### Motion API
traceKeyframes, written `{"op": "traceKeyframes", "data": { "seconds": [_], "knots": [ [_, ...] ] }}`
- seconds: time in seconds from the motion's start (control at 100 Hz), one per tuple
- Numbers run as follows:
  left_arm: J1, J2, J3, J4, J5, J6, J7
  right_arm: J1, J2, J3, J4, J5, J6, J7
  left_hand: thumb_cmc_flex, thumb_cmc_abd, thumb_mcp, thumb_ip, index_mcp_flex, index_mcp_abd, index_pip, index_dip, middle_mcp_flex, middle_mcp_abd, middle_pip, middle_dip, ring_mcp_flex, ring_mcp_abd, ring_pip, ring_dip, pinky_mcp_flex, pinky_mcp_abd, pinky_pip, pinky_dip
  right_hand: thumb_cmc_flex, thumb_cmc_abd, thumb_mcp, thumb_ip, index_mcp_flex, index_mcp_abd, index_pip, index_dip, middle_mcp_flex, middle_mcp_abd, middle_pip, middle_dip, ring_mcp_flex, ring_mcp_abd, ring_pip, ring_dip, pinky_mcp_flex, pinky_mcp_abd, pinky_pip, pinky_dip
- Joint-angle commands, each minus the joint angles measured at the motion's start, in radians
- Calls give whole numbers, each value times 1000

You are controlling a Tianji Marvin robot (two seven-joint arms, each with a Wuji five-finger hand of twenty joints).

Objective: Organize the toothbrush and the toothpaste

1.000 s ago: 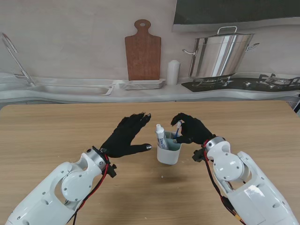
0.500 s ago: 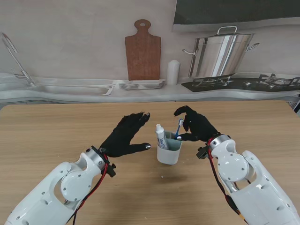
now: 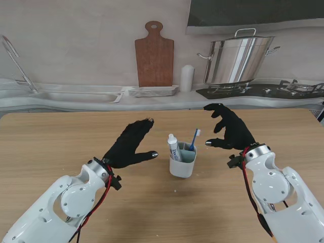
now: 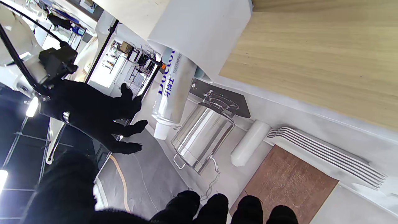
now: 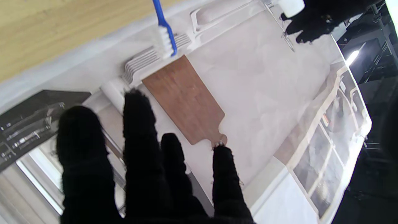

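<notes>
A white cup stands upright on the wooden table between my hands. In it stand a white toothpaste tube and a blue toothbrush, brush head up. My left hand hovers to the cup's left, open, fingers spread, holding nothing. My right hand is to the cup's right, open and apart from the toothbrush. The left wrist view shows the cup, the tube and the right hand. In the right wrist view the toothbrush shows beyond my right hand's fingers.
Behind the table hangs a printed kitchen backdrop with a cutting board, a steel pot, a sink and stacked plates. The table's far edge runs just in front of it.
My right hand let go of the toothbrush, opened and drew back to the right. The toothbrush now stands in the cup. My left hand shifted slightly left and up.
</notes>
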Motion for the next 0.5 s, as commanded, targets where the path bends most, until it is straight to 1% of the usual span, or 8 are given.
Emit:
{"op": "traceKeyframes", "data": {
  "seconds": [0.0, 0.04, 0.1, 0.16, 0.23, 0.27, 0.33, 0.49],
  "knots": [
    [10, -3, -7, -18, -16, 12, -20, -17, 2, 12, -19, -7, -14, -3, -39, 8, -18, -27, -16, 44, -12, -15, -12, 1, -31, -50, -23, -27, -32, -41, 3, -72, -23, -29, -44, 24, -10, -35, -34, 40, -32, -15, -45, 32, -45, -29, -107, 30, -108, -51, -134, 1, -87, -26],
    [15, -3, -11, -23, -19, 19, -23, -25, 1, 22, -25, -11, -26, -7, -41, 5, -18, -27, -16, 51, -12, -16, -13, 1, -30, -51, -23, -28, -32, -45, 3, -76, -24, -33, -51, 30, -11, -35, -34, 65, -49, -24, -63, 32, -73, -41, -201, 37, -170, -84, -242, -36, -146, -43],
    [23, 0, -20, -32, -11, 23, -31, -37, 1, 36, -31, -20, -46, -15, -48, 10, -20, -29, -15, 58, -10, -15, -11, 7, -28, -51, -20, -22, -29, -48, 5, -75, -24, -36, -53, 30, -6, -35, -35, 94, -77, -41, -98, 14, -98, -51, -346, 6, -216, -126, -380, -103, -220, -61],
    [33, 3, -30, -44, -18, 31, -51, -48, -1, 46, -34, -20, -69, -28, -53, 14, -21, -32, -14, 57, -8, -14, -15, 5, -30, -52, -24, -23, -32, -56, 3, -76, -26, -40, -54, 17, 7, -37, -33, 174, -81, -48, -144, -4, -107, -56, -485, -32, -222, -137, -529, -168, -277, -78],
    [45, 5, -42, -55, -25, 46, -67, -63, -4, 55, -36, -16, -93, -43, -56, 20, -23, -37, -8, 56, -1, -11, -15, 4, -32, -54, -25, -22, -36, -65, 3, -76, -30, -48, -63, 29, 6, -37, -32, 247, -63, -43, -188, -16, -107, -61, -572, -56, -213, -139, -644, -230, -295, -85],
    [53, 6, -49, -61, -27, 54, -74, -71, -6, 60, -36, -11, -109, -53, -59, 27, -24, -40, -4, 54, 3, -10, -13, 4, -31, -54, -25, -25, -36, -68, 3, -76, -31, -52, -63, 35, 4, -37, -31, 267, -55, -41, -191, -19, -118, -68, -598, -63, -206, -139, -687, -260, -290, -85],
    [63, 7, -58, -67, -35, 65, -80, -85, -10, 64, -39, -6, -127, -71, -60, 33, -26, -45, 3, 52, 13, -6, -9, 0, -26, -52, -24, -26, -35, -71, 4, -78, -32, -57, -56, 42, -1, -35, -30, 284, -38, -34, -190, -21, -131, -76, -616, -67, -200, -139, -717, -283, -276, -82],
    [80, 6, -76, -67, -64, 84, -88, -118, -17, 66, -39, -8, -181, -113, -75, 66, -39, -61, 24, 44, 23, 1, -4, -11, -16, -46, -21, -35, -31, -77, 5, -88, -35, -71, -28, 68, -20, -28, -28, 309, 13, -11, -190, -12, -128, -74, -612, -69, -187, -138, -725, -305, -254, -78]
  ]
}}
